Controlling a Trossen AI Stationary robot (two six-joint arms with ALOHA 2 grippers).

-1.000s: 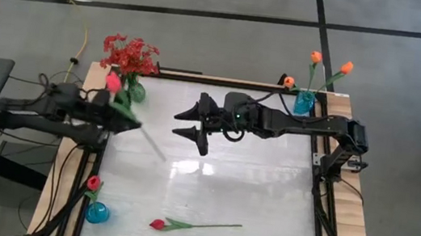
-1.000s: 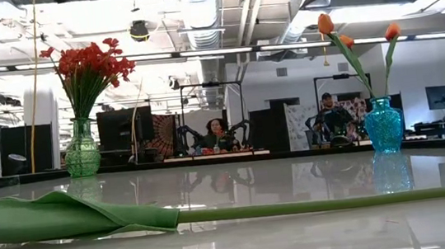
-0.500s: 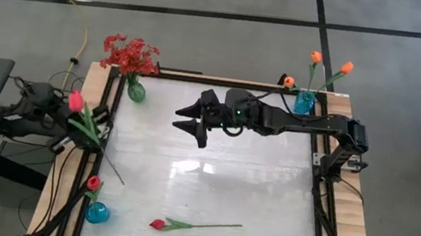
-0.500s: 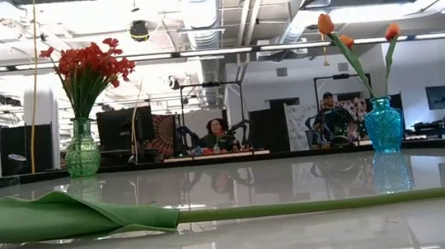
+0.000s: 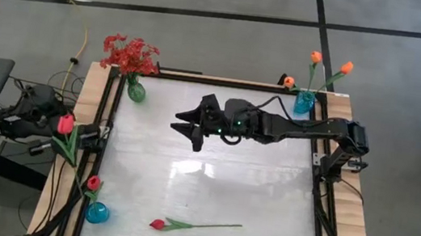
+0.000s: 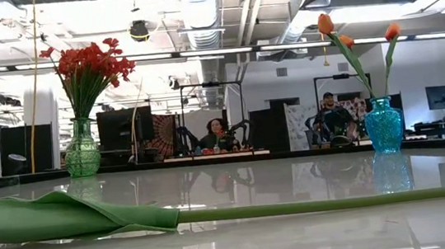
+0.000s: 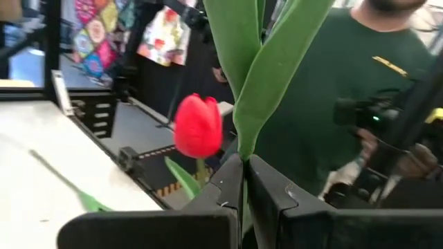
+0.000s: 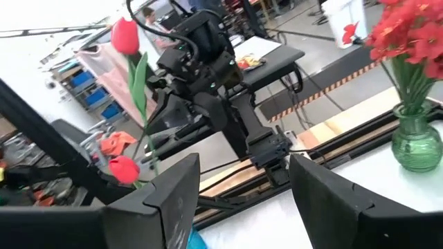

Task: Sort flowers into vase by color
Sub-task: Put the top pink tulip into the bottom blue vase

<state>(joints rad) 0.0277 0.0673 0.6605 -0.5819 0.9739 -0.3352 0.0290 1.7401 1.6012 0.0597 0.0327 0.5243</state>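
White tabletop (image 5: 218,184), yellow cable (image 5: 85,32) on the floor, seated people (image 6: 217,133) beyond the table.

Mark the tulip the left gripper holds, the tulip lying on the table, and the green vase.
held tulip (image 5: 65,123): high view, bloom.
lying tulip (image 5: 157,224): high view, bloom.
green vase (image 6: 82,156): low view, glass belly.
left gripper (image 7: 243,181): left wrist view, between fingertips.

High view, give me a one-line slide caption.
Left gripper carries a pinkish-red tulip toward the blue vase; right gripper waits open mid-table.
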